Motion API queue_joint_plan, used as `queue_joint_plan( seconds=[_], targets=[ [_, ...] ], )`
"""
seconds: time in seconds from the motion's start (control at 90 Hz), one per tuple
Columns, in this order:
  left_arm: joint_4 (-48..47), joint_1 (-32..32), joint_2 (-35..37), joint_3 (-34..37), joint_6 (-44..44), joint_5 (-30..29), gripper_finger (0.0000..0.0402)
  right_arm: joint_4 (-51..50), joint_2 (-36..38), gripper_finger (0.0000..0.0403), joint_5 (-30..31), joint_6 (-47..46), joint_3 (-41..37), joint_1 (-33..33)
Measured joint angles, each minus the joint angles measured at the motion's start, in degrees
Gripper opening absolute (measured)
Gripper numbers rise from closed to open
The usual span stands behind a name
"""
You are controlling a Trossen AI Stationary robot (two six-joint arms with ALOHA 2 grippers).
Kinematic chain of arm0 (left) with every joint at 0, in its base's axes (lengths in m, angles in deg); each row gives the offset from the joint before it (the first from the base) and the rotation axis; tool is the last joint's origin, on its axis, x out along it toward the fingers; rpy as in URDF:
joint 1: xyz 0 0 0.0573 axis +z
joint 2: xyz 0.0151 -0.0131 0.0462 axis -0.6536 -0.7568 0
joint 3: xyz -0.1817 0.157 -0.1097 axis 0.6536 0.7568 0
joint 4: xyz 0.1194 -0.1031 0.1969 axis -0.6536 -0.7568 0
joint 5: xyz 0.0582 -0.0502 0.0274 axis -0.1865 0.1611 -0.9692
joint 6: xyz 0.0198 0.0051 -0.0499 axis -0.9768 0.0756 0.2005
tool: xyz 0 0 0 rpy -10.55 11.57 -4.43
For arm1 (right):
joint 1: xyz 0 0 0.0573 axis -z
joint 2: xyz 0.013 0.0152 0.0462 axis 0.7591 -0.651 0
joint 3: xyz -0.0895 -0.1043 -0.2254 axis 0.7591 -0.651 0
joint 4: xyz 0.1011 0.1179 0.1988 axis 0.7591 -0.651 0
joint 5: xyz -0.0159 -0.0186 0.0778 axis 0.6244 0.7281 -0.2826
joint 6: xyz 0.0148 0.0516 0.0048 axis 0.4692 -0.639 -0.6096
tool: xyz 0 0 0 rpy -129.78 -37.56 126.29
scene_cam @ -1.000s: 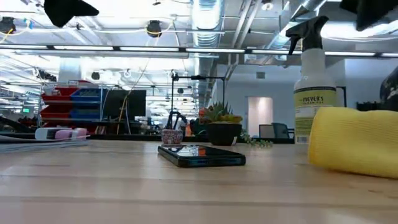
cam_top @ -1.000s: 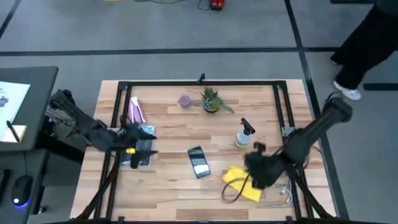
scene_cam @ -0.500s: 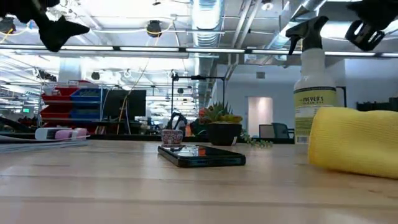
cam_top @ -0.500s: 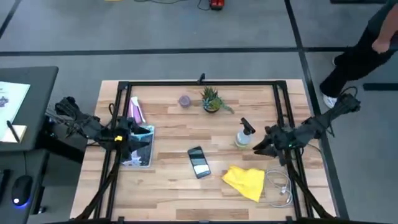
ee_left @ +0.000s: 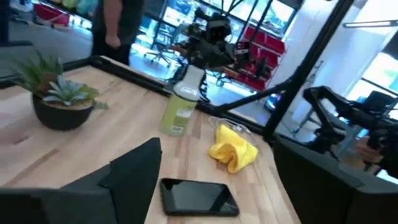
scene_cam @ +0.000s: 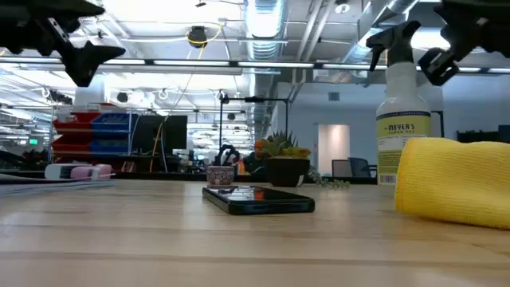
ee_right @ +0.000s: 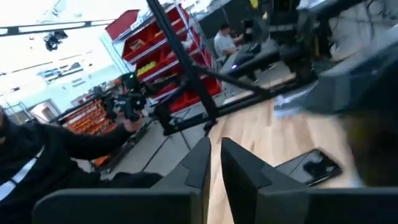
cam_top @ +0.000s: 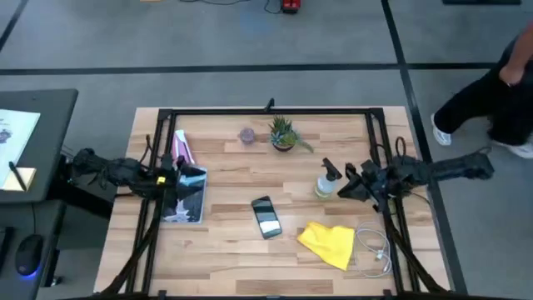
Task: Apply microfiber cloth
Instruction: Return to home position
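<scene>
High view: the table (cam_top: 233,258) carries everything. My left gripper (cam_top: 179,179) hangs at its left edge over a flat packet (cam_top: 190,202), fingers spread, holding nothing. My right gripper (cam_top: 348,188) hovers beside the spray bottle (cam_top: 326,182), fingers nearly together and empty. The yellow cloth (cam_top: 328,242) lies crumpled on the wood, toward the front edge from the right gripper, its long side running diagonally. I judge the right arm far nearer. The phone (cam_top: 266,217) sits near the cloth's left.
</scene>
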Motion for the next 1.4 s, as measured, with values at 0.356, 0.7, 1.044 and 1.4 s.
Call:
queue_joint_plan(
  seconds=[0.356,0.7,1.044,1.4],
  targets=[
    [2.1,17.7,-0.3,4.1,-1.0,17.5,0.0287,6.3,0.0,0.0003,-7.9,1.4,-3.1,12.8],
    [0.2,19.5,0.0,4.4,-8.4,20.8,0.0287,13.1,0.1,0.0001,-8.1,4.1,-7.9,14.5],
    [-2.4,21.0,-0.1,4.4,-12.1,13.3,0.0287,12.9,0.3,0.0001,-5.4,8.9,-7.9,13.7],
    [-10.9,21.9,-0.4,3.8,-11.2,3.2,0.0287,-1.5,0.3,0.0001,-5.3,4.5,-7.9,12.1]
  ],
)
